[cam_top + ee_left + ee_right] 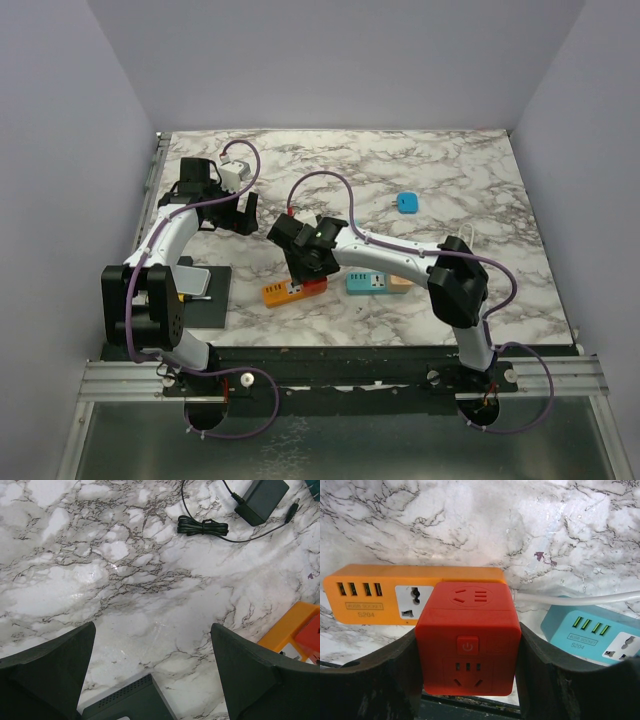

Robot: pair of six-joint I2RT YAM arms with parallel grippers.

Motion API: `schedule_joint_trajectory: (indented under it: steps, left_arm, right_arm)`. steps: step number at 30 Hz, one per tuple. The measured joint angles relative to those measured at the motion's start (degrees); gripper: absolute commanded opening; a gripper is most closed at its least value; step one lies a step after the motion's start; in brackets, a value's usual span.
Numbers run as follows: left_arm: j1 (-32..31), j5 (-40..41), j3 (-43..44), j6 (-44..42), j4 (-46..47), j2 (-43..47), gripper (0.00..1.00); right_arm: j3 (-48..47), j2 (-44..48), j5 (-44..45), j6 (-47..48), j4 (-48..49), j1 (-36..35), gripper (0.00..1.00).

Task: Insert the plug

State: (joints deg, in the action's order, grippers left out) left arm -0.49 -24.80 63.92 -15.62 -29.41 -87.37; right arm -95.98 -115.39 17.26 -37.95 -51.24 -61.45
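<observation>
Right up against the right wrist lens sits the red cube plug, filling the lower middle of the frame, its power button and a socket face turned to the camera. And it's gripped: the right end effector is clamped on it, dark fingers pressed flat to both sides of the cube.

Directly behind the cube lies the orange power strip, running in from the left of the frame. Four USB ports and one universal socket show on it, and its right end is hidden behind the cube. Whether the prongs are seated, I cannot tell from here.

Lower right of that view, a teal power strip lies just beside the orange one, with a white cable passing above it.

Over to the left wrist view: the left end effector has its jaws wide apart, nothing between them but bare marble tabletop. A dark plate pokes in at the bottom edge. At the upper right there's a black power adapter with its bundled cord.

From the top view, a small blue object lies alone, right of centre, well apart from the strips.
</observation>
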Motion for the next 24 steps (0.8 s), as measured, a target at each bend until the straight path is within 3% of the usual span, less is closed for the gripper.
schedule_joint_trajectory:
  steps: [24]
  left_arm:
    - [0.0,0.4,0.0,-0.1,0.0,1.2,0.99]
  right_arm:
    - [8.0,2.4,1.8,-0.5,8.6,-0.3,0.01]
